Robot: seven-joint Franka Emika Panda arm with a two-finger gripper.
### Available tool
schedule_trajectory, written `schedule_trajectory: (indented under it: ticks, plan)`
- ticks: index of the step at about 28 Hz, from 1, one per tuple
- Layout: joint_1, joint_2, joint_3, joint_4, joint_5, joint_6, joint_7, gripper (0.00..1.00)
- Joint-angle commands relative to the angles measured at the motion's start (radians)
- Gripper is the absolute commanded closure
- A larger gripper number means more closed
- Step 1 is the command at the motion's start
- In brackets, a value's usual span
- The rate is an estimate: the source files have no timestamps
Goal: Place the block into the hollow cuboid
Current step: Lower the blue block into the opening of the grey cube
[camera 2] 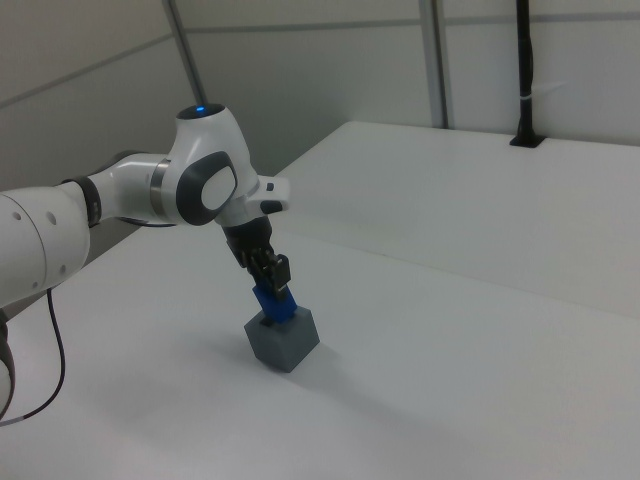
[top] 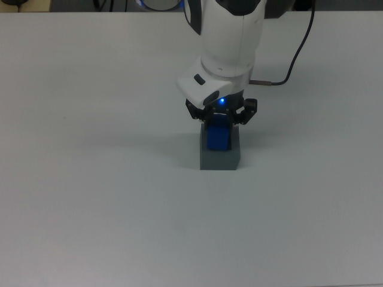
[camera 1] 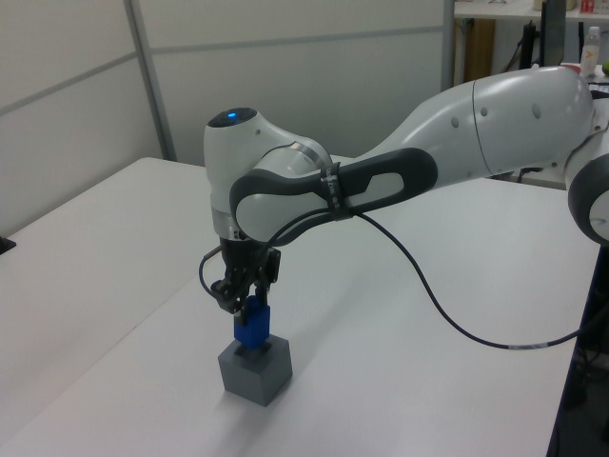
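Observation:
The grey hollow cuboid [top: 219, 159] stands on the white table [top: 90, 197], a little right of centre in the top view. The bright-blue block [top: 217, 139] is held just above the cuboid's top recess, not yet in it. My gripper [top: 219, 122] is directly over it, pointing down, shut on the block's upper part. The left view shows the gripper [camera 1: 249, 303], the block [camera 1: 252, 329] and the cuboid [camera 1: 255, 371] stacked in one line. In the right view the block [camera 2: 275, 304] leans slightly over the cuboid [camera 2: 285, 345] under the gripper [camera 2: 275, 280].
A black cable [top: 290, 63] runs from the wrist toward the table's far edge in the top view. Partition walls [camera 1: 76, 95] stand behind the table in the left view. A black post [camera 2: 525, 75] rises at the table's far side in the right view.

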Motion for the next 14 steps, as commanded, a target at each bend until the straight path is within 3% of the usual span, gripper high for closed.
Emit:
schedule_trajectory:
  ticks: [1, 14]
  plan:
    - [0.013, -0.003, -0.002, -0.016, 0.017, 0.008, 0.041, 0.69]
    - [0.013, -0.001, 0.001, -0.030, 0.009, 0.005, 0.030, 0.68]
